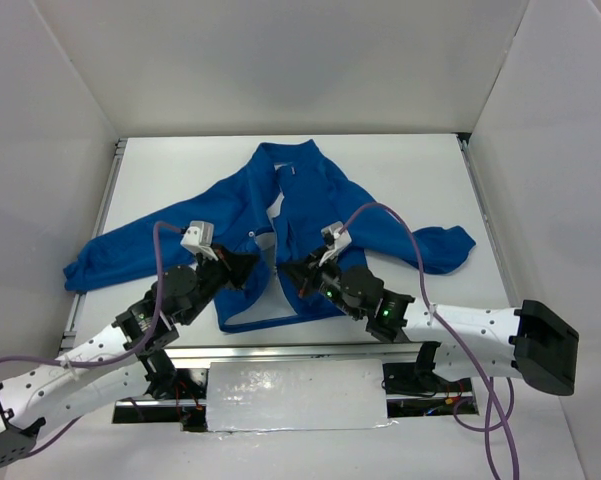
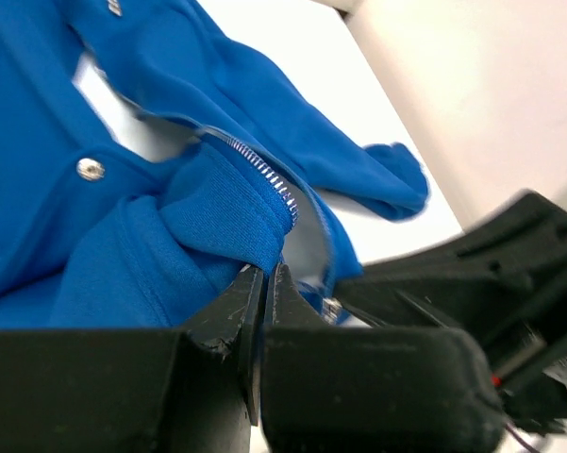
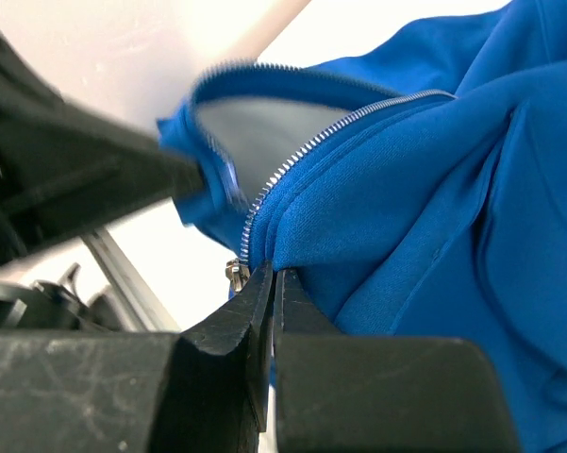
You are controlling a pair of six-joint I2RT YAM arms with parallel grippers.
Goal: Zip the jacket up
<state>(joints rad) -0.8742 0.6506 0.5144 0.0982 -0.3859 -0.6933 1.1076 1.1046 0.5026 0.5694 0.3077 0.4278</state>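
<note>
The royal-blue jacket (image 1: pixel 325 200) lies flat on the white table, collar far, hem toward me, its front open down the middle. My left gripper (image 1: pixel 252 266) is shut on the left front panel's edge near the hem. In the left wrist view the left gripper (image 2: pixel 267 271) pinches a bunched fold of the jacket (image 2: pixel 217 212) just below the zipper teeth (image 2: pixel 264 176). My right gripper (image 1: pixel 292 272) is shut on the right front edge. In the right wrist view the right gripper (image 3: pixel 270 274) grips the jacket (image 3: pixel 377 226) beside the zipper teeth (image 3: pixel 292 160), and a small metal slider (image 3: pixel 233 275) sits just left of it.
The two sleeves (image 1: pixel 100 262) (image 1: pixel 445 245) spread out to either side. White walls enclose the table on three sides. A metal rail (image 1: pixel 280 350) runs along the near edge, with a foil-covered plate (image 1: pixel 295 395) between the arm bases.
</note>
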